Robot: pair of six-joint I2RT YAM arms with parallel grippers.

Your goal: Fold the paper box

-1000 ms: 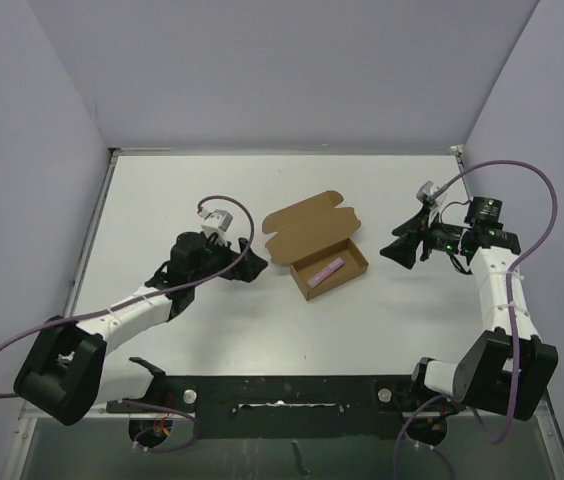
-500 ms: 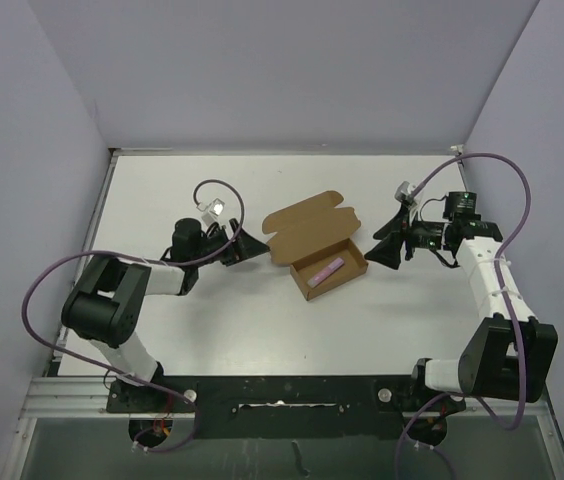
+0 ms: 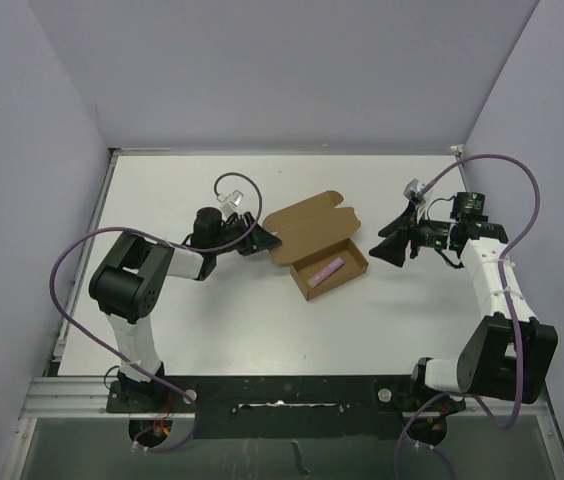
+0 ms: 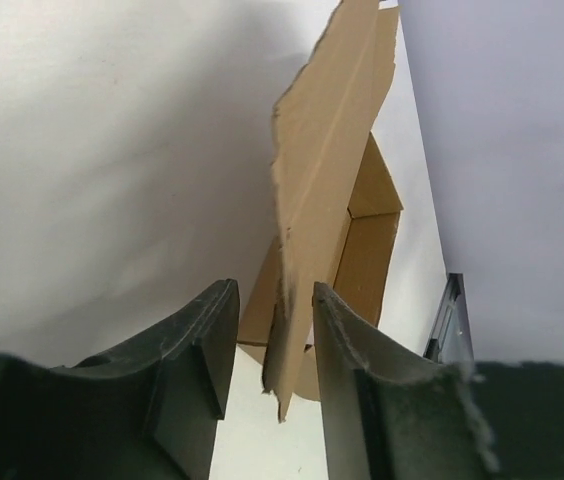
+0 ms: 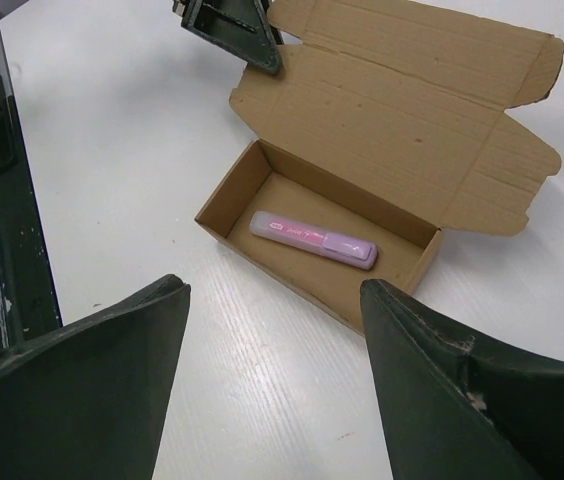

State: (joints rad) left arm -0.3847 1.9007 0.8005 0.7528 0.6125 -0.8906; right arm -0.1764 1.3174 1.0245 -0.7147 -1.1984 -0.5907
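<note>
Surroundings: white counter (image 3: 212, 330), plain lilac walls (image 3: 282, 70) on three sides.
Box: brown box (image 3: 320, 245) sits mid-counter between the arms; tray (image 5: 224, 205) faces up, lid (image 3: 307, 222) is thrown open toward the back left. A pink stick (image 5: 314, 240) lies in the tray.
Left pincer: left pincer (image 4: 274, 300) is low at the lid's left corner. The corner flap (image 4: 307, 200) stands edge-on between its fingers. A sliver of gap shows beside one finger, so I cannot tell if the flap is pinched.
Right pincer: right pincer (image 3: 387, 248) has its fingers wide apart and empty, near the tray's right end and apart from it.
Handling: light, thin card, probably stiff across its panels and weak along the creases. It would likely slide on the smooth counter if pushed from one side, and a hard pinch may crush the flap.
Where to hold: the lid's free edge or corner flap, with the tray's far wall braced.
Hidden: left finger pads' contact; most of the tray from the left wrist; what the stick is.
</note>
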